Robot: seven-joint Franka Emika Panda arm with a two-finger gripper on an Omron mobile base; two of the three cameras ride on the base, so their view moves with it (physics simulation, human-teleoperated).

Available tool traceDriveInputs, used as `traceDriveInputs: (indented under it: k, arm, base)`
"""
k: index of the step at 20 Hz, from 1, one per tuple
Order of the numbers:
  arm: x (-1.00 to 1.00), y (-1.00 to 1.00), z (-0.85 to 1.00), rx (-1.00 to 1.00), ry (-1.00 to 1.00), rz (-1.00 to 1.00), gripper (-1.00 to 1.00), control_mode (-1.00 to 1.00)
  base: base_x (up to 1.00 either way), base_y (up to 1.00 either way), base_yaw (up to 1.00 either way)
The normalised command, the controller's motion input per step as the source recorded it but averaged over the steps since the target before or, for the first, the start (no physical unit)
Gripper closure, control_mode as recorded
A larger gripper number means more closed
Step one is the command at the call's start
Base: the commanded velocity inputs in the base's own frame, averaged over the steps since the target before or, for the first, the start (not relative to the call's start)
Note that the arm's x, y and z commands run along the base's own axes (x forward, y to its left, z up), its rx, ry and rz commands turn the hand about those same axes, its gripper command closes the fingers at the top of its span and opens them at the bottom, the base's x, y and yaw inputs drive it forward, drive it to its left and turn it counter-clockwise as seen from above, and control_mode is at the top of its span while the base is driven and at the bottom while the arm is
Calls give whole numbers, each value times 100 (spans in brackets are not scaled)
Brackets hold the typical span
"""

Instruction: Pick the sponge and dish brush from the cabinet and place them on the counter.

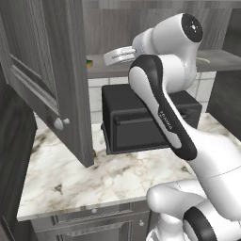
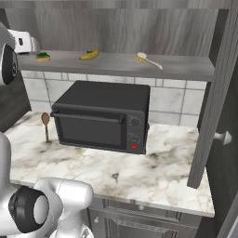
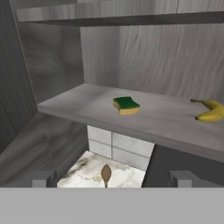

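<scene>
The sponge [image 3: 126,105], dark green over yellow, lies on the grey shelf [image 3: 74,105] of the open cabinet [image 2: 186,67], toward its left end. It also shows as the sponge [image 2: 43,56] from the right base. The dish brush [image 2: 148,59], a white stick with a small yellow head, lies further right on the same shelf. My gripper [image 3: 112,178] is open and empty; it hovers in front of the shelf, short of the sponge and a little to its left. The marble counter [image 2: 162,176] spreads out below.
A yellow banana [image 2: 89,55] lies on the shelf between sponge and brush. A black microwave [image 2: 102,116] stands on the counter under the shelf, with a brown spoon [image 2: 45,123] to its left. The cabinet doors [image 1: 52,80] [image 2: 218,93] swing open on both sides.
</scene>
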Motion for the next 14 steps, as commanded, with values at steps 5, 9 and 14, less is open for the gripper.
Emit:
traceDriveInputs:
  k: [5, 9, 14]
  arm:
    - [26, 9, -16, -1, 1, 0, -100, -100]
    - [33, 7, -11, 0, 2, 0, -100, -100]
    - [29, 8, -6, 0, 2, 0, -100, -100]
  base:
    - [0, 0, 0]
    - [0, 0, 0]
    - [0, 0, 0]
